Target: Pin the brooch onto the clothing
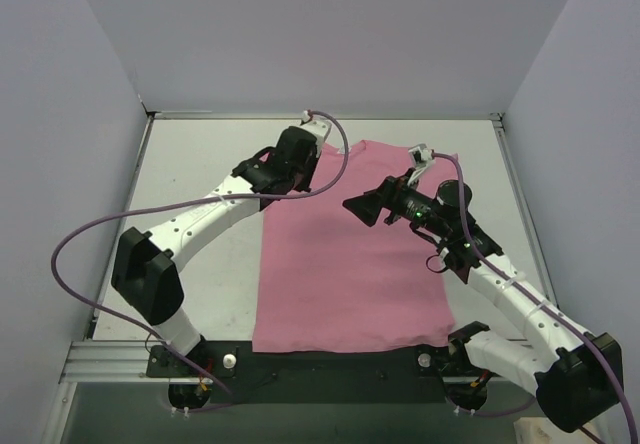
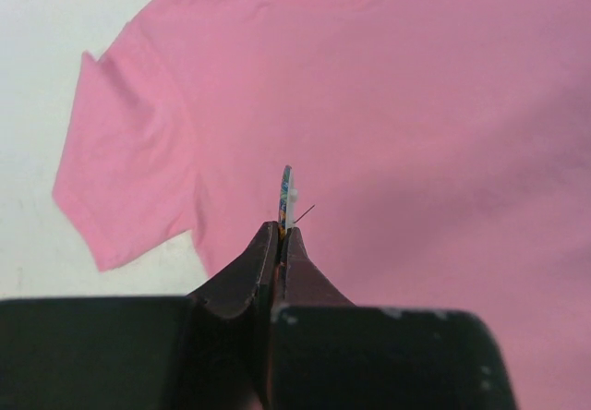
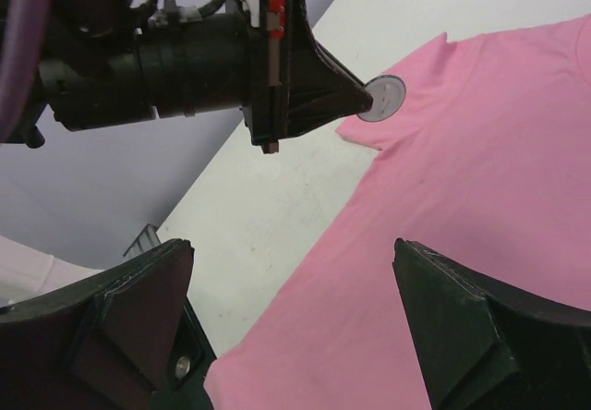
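The clothing [image 1: 350, 254] is a pink T-shirt lying flat on the table, neck toward the far side. My left gripper [image 2: 282, 230] is shut on the brooch [image 2: 288, 196], held edge-on above the shirt [image 2: 416, 105] near its sleeve, a thin pin sticking out to the right. In the right wrist view the brooch [image 3: 381, 98] shows as a small round pale disc at the tips of the left gripper [image 3: 362, 103]. My right gripper [image 3: 291, 248] hangs open over the shirt [image 3: 480, 207], nothing between its fingers. From above, the left gripper [image 1: 303, 182] and right gripper [image 1: 362, 207] face each other.
Bare white table [image 1: 200, 164] lies left of the shirt, grey walls on three sides. A black strip and metal rail [image 1: 110, 364] run along the near edge by the arm bases. Purple cables loop off both arms.
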### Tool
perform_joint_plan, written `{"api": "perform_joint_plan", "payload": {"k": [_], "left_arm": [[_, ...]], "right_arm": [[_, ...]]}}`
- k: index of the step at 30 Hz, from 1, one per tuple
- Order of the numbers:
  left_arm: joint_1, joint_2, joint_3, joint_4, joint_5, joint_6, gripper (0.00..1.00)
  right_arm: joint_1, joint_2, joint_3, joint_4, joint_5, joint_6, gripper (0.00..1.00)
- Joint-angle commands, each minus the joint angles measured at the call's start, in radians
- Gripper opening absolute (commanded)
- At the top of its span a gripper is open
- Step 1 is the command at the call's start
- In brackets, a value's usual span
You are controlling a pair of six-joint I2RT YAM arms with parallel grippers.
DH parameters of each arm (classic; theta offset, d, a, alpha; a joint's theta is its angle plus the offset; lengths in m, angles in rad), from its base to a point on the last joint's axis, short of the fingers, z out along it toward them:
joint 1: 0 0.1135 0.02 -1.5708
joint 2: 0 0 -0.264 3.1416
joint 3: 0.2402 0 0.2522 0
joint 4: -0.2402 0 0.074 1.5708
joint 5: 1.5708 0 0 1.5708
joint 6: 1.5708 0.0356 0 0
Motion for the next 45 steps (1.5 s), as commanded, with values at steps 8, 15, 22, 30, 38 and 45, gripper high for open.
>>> {"api": "perform_joint_plan", "payload": {"k": [8,15,22,30,38,45], "left_arm": [[-0.004,0.032,0.034,-0.015,-0.197,0.017,0.0],[-0.004,0.084,0.051,-0.017,-0.252,0.055,0.0],[-0.004,0.197,0.13,-0.032,-0.338,0.103,0.0],[-0.006,0.371,0.213,-0.012,-0.445,0.149,0.0],[-0.001,0.512,0.294,-0.007,-0.482,0.158,0.0],[0.0,0.599,0.356,-0.021,-0.493,0.155,0.0]], "right_arm": [[-0.019,-0.064,0.02,-0.064,0.047,-0.06,0.96],[-0.02,-0.064,0.022,-0.087,0.073,-0.072,1.0],[-0.022,-0.061,0.029,-0.132,0.1,-0.095,1.0],[-0.039,-0.061,0.025,-0.211,0.167,-0.108,1.0],[-0.105,-0.087,-0.007,-0.328,0.249,-0.092,1.0],[-0.172,-0.116,-0.04,-0.38,0.237,-0.08,1.0]]}}
